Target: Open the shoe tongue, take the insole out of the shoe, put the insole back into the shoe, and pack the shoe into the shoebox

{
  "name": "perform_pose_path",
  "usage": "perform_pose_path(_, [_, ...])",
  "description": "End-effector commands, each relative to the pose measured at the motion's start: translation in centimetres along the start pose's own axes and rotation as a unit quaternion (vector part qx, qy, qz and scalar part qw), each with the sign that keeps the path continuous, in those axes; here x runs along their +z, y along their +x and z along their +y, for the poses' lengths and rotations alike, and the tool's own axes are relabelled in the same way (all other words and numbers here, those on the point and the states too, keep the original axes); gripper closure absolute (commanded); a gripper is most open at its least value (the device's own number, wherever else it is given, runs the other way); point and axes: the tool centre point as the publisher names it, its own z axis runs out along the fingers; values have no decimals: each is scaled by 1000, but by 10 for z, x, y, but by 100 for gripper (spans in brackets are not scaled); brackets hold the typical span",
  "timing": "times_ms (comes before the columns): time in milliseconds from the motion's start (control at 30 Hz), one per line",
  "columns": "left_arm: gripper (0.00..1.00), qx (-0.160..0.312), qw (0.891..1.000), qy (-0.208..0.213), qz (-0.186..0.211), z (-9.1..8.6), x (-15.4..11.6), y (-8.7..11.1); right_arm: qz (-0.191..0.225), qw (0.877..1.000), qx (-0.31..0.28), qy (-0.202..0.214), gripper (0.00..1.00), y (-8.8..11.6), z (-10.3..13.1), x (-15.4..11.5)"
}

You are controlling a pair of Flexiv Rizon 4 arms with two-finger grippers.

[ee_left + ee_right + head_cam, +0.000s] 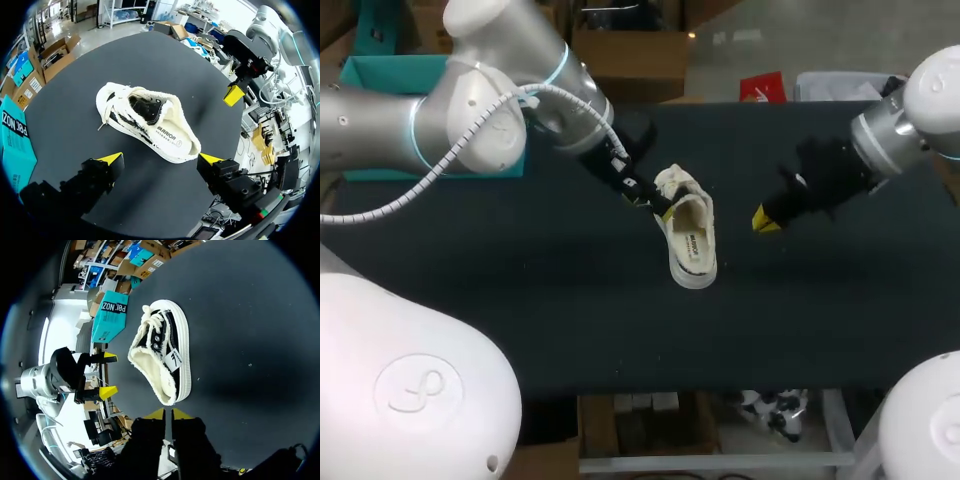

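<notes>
A cream and black shoe (pixel 688 238) lies on the black table (pixel 520 260), its opening facing up and the printed insole (pixel 169 138) showing inside. My left gripper (pixel 645 197) sits at the shoe's laced end, open wide. In the left wrist view the shoe (pixel 147 122) lies just ahead of that gripper (pixel 161 160), touching neither finger. My right gripper (pixel 765 218) hovers to the right of the shoe, apart from it. In its own view the right gripper (pixel 168 414) has its tips almost together, with nothing between them, and the shoe (pixel 162 355) lies ahead.
A teal shoebox (pixel 370 72) stands at the table's far left edge, partly behind my left arm; it also shows as the teal box (pixel 111 315) beyond the shoe. Bare tabletop lies in front of the shoe.
</notes>
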Motion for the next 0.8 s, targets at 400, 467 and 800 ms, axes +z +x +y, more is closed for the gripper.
perform_pose_path(400, [0,-80,997,5,-10,-11,9,6,-65,996,-57,-39,0,2,0,0])
perform_pose_path(467, [0,-113,993,6,-15,-10,13,12,-83,992,-97,-18,0,1,4,-4])
perform_pose_path(800, [0,-210,976,-15,-55,-4,26,20,-129,976,-173,31,0,-12,18,-35])
